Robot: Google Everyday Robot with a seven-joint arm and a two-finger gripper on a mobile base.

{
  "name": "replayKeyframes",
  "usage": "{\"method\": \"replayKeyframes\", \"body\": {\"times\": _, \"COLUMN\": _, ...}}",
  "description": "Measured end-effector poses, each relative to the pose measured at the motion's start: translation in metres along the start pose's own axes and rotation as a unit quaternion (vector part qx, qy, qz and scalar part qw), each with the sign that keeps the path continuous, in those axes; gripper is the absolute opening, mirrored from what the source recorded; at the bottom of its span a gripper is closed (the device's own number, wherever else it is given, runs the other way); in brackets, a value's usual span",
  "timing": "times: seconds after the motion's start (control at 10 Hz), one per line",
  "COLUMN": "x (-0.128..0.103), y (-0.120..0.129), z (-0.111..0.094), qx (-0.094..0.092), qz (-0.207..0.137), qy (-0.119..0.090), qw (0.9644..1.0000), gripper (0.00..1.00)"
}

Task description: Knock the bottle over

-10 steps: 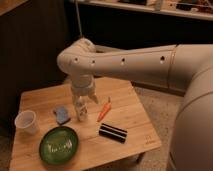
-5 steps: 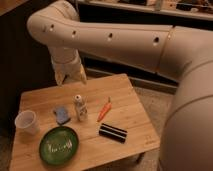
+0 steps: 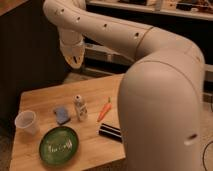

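Note:
The bottle stands upright near the middle of the wooden table. It is small and whitish-clear, with a pale cap and a mottled label. My gripper hangs at the end of the cream arm, well above the table's far edge. It is up and behind the bottle, clear of it and touching nothing. The large arm body fills the right side and hides the table's right part.
A translucent white cup stands at the left edge. A blue sponge lies just left of the bottle and an orange carrot just right of it. A green plate and a black bar are in front.
The arm has lifted from just above the bottle to high over the table's far edge. Its body has swung further across the right. The bottle still stands.

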Motion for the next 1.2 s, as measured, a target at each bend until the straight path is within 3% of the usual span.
{"method": "replayKeyframes", "body": {"times": 0.3, "x": -0.025, "y": -0.003, "z": 0.072, "qx": -0.011, "qz": -0.014, "qy": 0.000, "qw": 0.9999, "gripper": 0.00}}
{"method": "replayKeyframes", "body": {"times": 0.7, "x": -0.020, "y": -0.001, "z": 0.180, "qx": -0.022, "qz": -0.028, "qy": 0.020, "qw": 0.9992, "gripper": 0.00}}
{"method": "replayKeyframes", "body": {"times": 1.0, "x": 0.005, "y": -0.002, "z": 0.213, "qx": -0.031, "qz": -0.033, "qy": 0.046, "qw": 0.9979, "gripper": 0.00}}
{"method": "replayKeyframes", "body": {"times": 1.2, "x": 0.025, "y": -0.002, "z": 0.212, "qx": -0.035, "qz": -0.035, "qy": 0.054, "qw": 0.9973, "gripper": 0.00}}
